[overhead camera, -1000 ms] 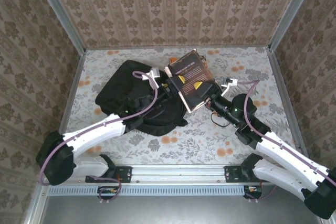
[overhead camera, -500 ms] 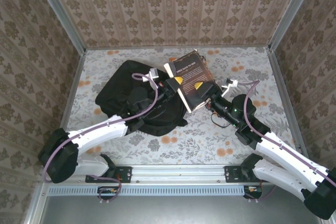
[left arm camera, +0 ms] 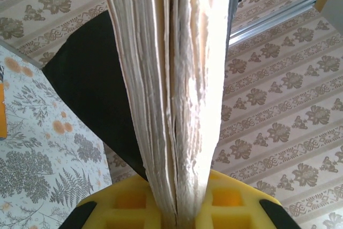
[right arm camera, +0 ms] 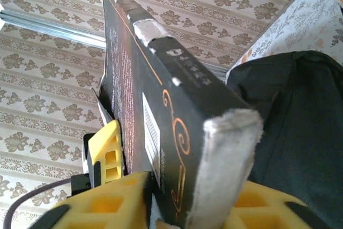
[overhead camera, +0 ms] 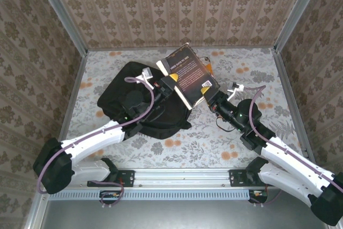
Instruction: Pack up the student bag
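A thick black book (overhead camera: 188, 73) with orange lettering is held tilted above the right edge of the student bag (overhead camera: 126, 97), a large black soft backpack lying on the table. My left gripper (overhead camera: 170, 83) is shut on the book's left end. In the left wrist view the cream page block (left arm camera: 171, 79) runs down between the yellow fingers (left arm camera: 179, 210). My right gripper (overhead camera: 210, 98) is shut on the book's lower right corner. In the right wrist view the black cover (right arm camera: 161, 116) sits between its yellow pads (right arm camera: 187, 210), with the bag (right arm camera: 300, 127) behind.
An orange-covered thing (overhead camera: 207, 67) lies on the flowered table (overhead camera: 257, 73) behind the book, near the back wall. Patterned walls close in the back and both sides. Bare table lies to the right of the book and in front of the bag.
The book has risen and shifted toward the back left, standing steeper. My left gripper closed on its page edge. My right gripper's jaws closed in on the corner.
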Robot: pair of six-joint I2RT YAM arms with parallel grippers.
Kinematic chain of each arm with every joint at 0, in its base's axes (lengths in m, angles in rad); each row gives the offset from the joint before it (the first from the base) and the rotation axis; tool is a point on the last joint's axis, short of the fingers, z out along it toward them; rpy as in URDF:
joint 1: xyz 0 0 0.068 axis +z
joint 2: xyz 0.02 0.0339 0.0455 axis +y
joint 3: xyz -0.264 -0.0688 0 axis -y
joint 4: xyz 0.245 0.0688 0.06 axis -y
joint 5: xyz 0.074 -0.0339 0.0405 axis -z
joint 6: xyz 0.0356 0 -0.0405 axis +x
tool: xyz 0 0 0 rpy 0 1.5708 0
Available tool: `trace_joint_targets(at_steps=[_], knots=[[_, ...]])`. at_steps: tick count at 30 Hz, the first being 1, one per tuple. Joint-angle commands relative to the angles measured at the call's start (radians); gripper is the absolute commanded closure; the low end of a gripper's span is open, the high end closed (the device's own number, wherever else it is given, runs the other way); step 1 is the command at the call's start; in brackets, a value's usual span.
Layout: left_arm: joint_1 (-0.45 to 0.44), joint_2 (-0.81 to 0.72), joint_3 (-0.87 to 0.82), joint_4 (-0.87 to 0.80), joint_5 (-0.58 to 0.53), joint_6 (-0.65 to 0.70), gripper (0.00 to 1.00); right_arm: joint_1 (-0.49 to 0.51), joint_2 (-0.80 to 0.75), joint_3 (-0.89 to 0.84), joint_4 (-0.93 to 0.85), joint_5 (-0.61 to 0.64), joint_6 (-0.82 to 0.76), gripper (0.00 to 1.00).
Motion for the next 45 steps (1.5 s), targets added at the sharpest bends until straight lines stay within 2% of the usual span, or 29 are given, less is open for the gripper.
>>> trace_joint_targets(at_steps=[1, 9, 12, 15, 16, 17, 18, 19, 21, 22, 27, 29, 35, 45], knots=[[-0.017, 0.016, 0.021, 0.066, -0.002, 0.025, 1.0, 0.004, 0.003, 0.011, 0.091, -0.014, 0.003, 0.73], [-0.034, 0.029, 0.028, 0.04, -0.008, 0.039, 1.0, 0.004, 0.027, 0.031, 0.105, -0.03, -0.008, 0.66], [-0.038, 0.029, 0.033, 0.026, -0.009, 0.042, 1.0, 0.004, 0.026, 0.03, 0.108, -0.037, -0.012, 0.78], [-0.038, 0.03, 0.044, -0.018, 0.003, 0.049, 1.0, 0.004, 0.01, 0.029, 0.09, -0.027, -0.034, 0.98], [-0.036, 0.028, 0.05, -0.049, 0.014, 0.054, 0.92, 0.003, -0.006, 0.034, 0.056, -0.013, -0.05, 1.0], [-0.029, 0.024, 0.063, -0.112, 0.028, 0.062, 0.82, 0.002, -0.023, 0.036, 0.026, 0.002, -0.065, 1.0], [-0.018, 0.016, 0.084, -0.201, 0.056, 0.079, 0.65, -0.002, -0.045, 0.041, -0.01, 0.019, -0.086, 1.0], [-0.009, 0.007, 0.104, -0.296, 0.079, 0.121, 0.53, -0.01, -0.066, 0.05, -0.064, 0.031, -0.113, 1.0], [-0.009, -0.02, 0.158, -0.506, 0.083, 0.232, 0.42, -0.032, -0.107, 0.095, -0.243, 0.065, -0.158, 1.0], [-0.012, -0.026, 0.197, -0.632, 0.073, 0.302, 0.4, -0.043, -0.125, 0.114, -0.333, 0.089, -0.188, 1.0], [-0.044, 0.055, 0.441, -1.148, 0.001, 0.599, 0.35, -0.109, -0.208, 0.159, -0.618, 0.195, -0.307, 1.0], [-0.049, 0.109, 0.506, -1.269, -0.042, 0.629, 0.33, -0.137, -0.232, 0.16, -0.696, 0.232, -0.323, 1.0], [-0.059, 0.27, 0.629, -1.409, -0.039, 0.645, 0.31, -0.204, -0.242, 0.116, -0.731, 0.167, -0.342, 1.0], [-0.088, 0.565, 0.902, -1.618, -0.155, 0.606, 0.28, -0.218, -0.228, 0.06, -0.696, 0.101, -0.369, 1.0]])
